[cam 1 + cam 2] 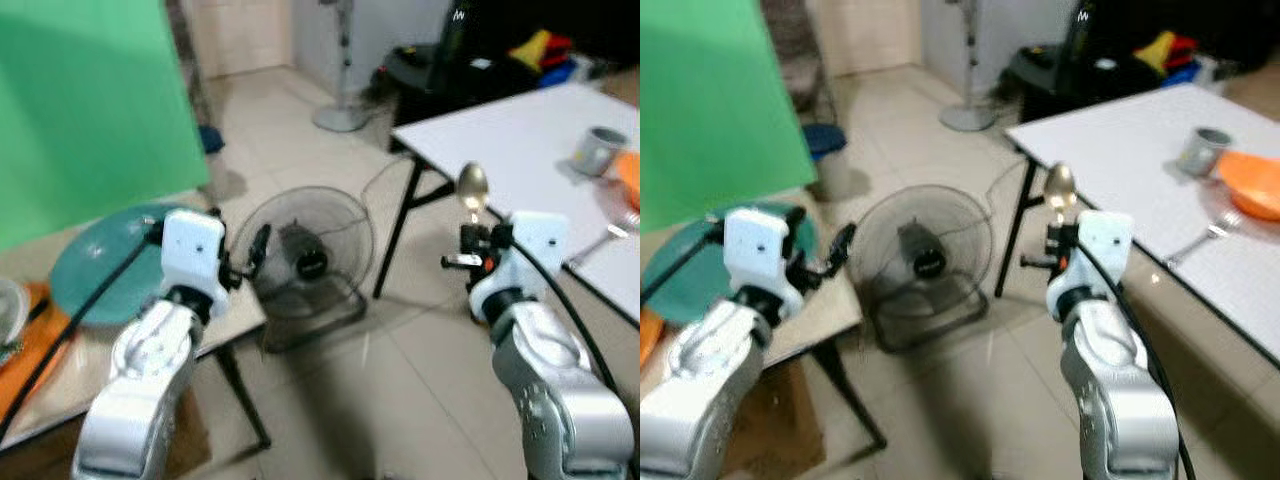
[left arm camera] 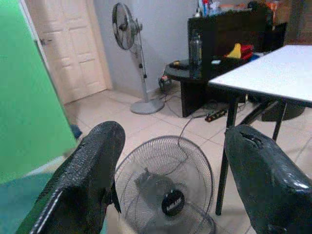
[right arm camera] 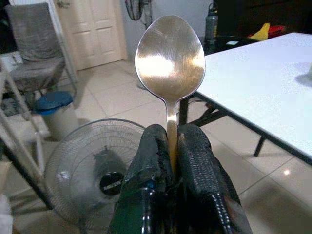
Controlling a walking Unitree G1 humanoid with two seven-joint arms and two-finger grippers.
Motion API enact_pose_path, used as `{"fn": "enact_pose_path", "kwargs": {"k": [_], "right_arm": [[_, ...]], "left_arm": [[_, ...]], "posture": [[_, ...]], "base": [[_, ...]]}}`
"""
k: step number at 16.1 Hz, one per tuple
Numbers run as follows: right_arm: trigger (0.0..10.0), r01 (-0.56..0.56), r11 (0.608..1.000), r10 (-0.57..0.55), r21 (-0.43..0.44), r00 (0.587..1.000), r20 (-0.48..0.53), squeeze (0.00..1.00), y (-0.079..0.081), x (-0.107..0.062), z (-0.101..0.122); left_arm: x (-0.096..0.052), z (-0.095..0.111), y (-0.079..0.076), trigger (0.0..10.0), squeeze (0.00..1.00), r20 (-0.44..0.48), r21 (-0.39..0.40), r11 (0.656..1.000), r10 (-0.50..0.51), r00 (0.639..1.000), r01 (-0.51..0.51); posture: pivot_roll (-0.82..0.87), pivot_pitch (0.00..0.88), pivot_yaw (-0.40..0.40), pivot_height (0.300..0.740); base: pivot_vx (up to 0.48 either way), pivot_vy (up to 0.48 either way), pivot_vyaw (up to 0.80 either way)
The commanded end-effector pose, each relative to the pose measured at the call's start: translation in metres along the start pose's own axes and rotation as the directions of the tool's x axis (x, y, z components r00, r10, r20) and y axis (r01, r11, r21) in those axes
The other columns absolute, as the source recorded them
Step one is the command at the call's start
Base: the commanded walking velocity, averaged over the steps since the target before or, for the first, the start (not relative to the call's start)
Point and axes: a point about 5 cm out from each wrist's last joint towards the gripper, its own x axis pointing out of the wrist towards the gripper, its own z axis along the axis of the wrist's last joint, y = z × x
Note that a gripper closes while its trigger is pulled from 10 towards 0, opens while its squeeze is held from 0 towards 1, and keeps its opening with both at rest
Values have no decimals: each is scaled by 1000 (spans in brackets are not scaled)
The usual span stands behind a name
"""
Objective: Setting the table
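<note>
- Head views: a round wire-caged floor fan (image 1: pixel 305 262) sits on the tiled floor between two desks. The white desk (image 1: pixel 520 150) on the right carries a metal cup (image 1: pixel 598 150), an orange bowl (image 1: pixel 1247 183) and a fork (image 1: pixel 1200 240). On the left, a lower desk (image 1: pixel 236 318) holds a teal plate (image 1: pixel 105 262) before a green screen (image 1: pixel 90 110).
- The right gripper (image 1: pixel 472 243) is raised beside the white desk's edge, holding a shiny metal spoon (image 1: pixel 472 187) upright, bowl up.
- Left wrist view: the left gripper (image 2: pixel 170 185) has its textured black fingers (image 2: pixel 92 170) spread wide apart, holding nothing, with the floor fan beyond and a pedestal fan (image 2: pixel 127 34) near a white door (image 2: pixel 68 44).
- Right wrist view: the fingers (image 3: pixel 197 165) are clamped on the spoon's thin handle. A blue bin (image 3: pixel 54 109) and a grey chair (image 3: pixel 34 48) stand behind.
</note>
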Motion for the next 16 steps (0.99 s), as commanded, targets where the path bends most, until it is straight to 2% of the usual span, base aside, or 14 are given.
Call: {"fn": "enact_pose_path", "kwargs": {"k": [1,3,5,8,11,16], "right_arm": [[10000,6,1000,-5,-7,1000,16,0,0,1,5],[10000,6,1000,-6,-11,1000,10,0,0,2,4],[10000,4,1000,-4,-13,1000,12,0,0,2,4],[10000,7,1000,-6,-13,1000,15,0,0,3,5],[10000,10,1000,-10,-13,1000,21,0,1,4,5],[10000,-3,1000,4,-21,999,34,0,2,4,8]], "left_arm": [[0,-1,0,10000,0,-7,-7,1000,-6,1000,6],[1,0,1,10000,0,-7,-6,1000,-8,1000,8],[2,0,1,10000,0,-5,-8,1000,-14,1000,14],[3,0,2,10000,0,-4,-5,1000,-17,1000,17],[5,1,5,10000,0,0,5,1000,-22,1000,22],[6,1,7,10000,0,2,11,1000,-25,1000,25]], "posture": [[94,0,16,740],[92,0,17,740],[91,0,18,740],[92,0,17,740],[93,0,18,740],[89,0,20,740]], "base": [[334,0,0],[337,0,0],[337,0,-800],[331,0,0],[333,0,-698],[335,0,0]]}}
